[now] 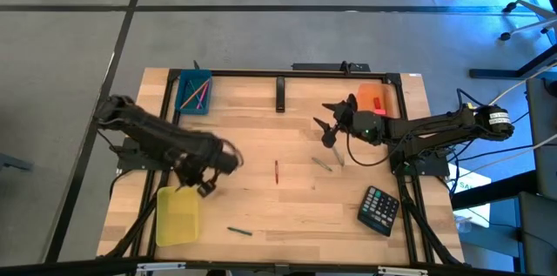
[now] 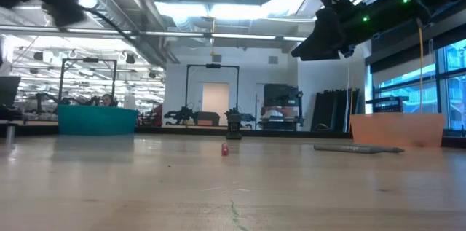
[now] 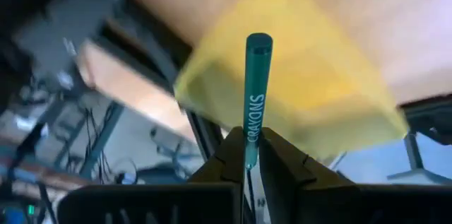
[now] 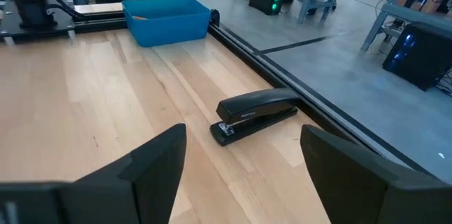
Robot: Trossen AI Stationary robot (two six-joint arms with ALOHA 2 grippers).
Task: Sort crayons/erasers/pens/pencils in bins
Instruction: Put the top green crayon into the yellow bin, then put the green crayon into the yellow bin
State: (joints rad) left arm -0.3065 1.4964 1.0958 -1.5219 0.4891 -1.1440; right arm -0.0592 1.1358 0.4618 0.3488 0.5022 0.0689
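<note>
Above the yellow bin (image 3: pixel 296 75), left gripper (image 3: pixel 252 155) clamping a teal crayon (image 3: pixel 256 90)

center: red stick, grey pens | obstacles: stapler (image 1: pixel 281 94), calculator (image 1: pixel 379 209)

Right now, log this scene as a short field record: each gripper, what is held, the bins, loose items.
left gripper: shut on the green crayon, above the yellow bin
right gripper: open, empty, raised near the orange bin
blue bin: far left corner, sticks inside
loose on table: red stick, green stick, grey pens
other: calculator, stapler
</note>
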